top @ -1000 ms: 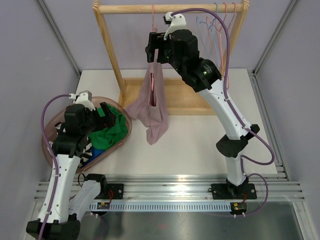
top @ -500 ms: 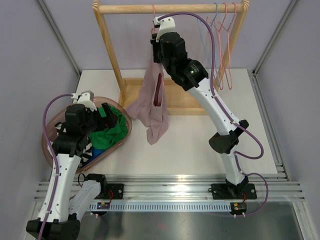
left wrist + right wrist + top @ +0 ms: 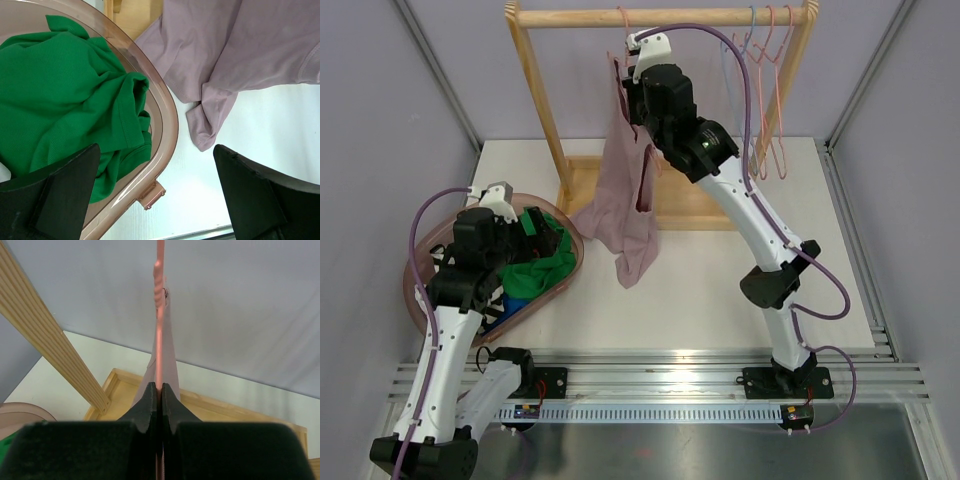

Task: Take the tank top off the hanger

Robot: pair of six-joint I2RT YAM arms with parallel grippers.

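Your right claw (image 3: 160, 394) is clenched on the hanger (image 3: 159, 315) just under the rack (image 3: 570, 17), tank top (image 3: 620, 185) draped on it. Your left claw (image 3: 156, 165), left of the rack, is released.

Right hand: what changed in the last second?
The right hand closed in on the pink hanger and shut on its wire; it was open before. The tank top hanging there swung, its upper part now showing wider beside the hand. The left hand stayed open above the bin with the green shirt; the empty hangers swung a little.
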